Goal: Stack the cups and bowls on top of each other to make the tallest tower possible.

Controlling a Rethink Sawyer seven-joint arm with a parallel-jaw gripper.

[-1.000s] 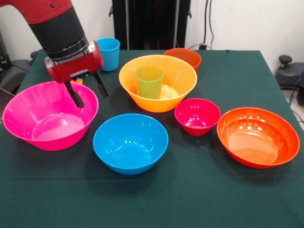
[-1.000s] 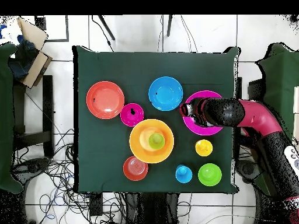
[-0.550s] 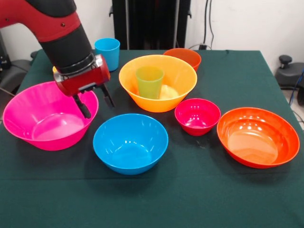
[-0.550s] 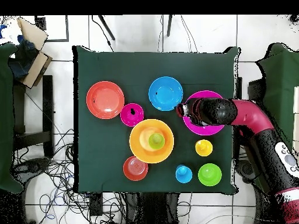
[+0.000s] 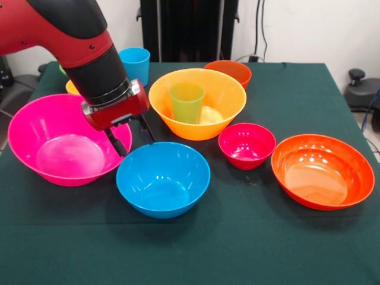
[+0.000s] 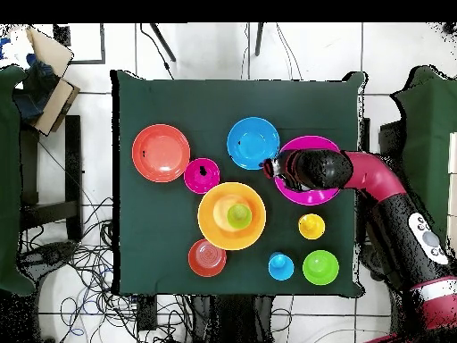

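My gripper [image 5: 130, 138] is open and straddles the right rim of the big pink bowl [image 5: 53, 154]. One finger is inside the bowl, the other outside, close to the medium blue bowl [image 5: 162, 178]. From overhead, the gripper [image 6: 268, 167] lies between the pink bowl [image 6: 308, 198] and the blue bowl [image 6: 253, 143]. A green cup [image 5: 187, 102] stands upright inside the big orange bowl [image 5: 222, 116]. The blue cup [image 5: 135, 62] stands at the back. The yellow-orange cup [image 6: 311, 226] and small green bowl [image 6: 320, 267] are mostly hidden behind my arm in the front view. No tower stands.
A small magenta bowl [image 5: 246, 145] and a wide red-orange bowl [image 5: 322, 172] sit to the right of the blue bowl. A small orange-red bowl [image 5: 231, 68] is behind the big orange one. Dark green cloth [image 5: 196, 249] covers the table.
The arm came down and forward toward the blue bowl, its fingers now across the pink bowl's right rim. The pink bowl shifted slightly right and its rim sits higher.
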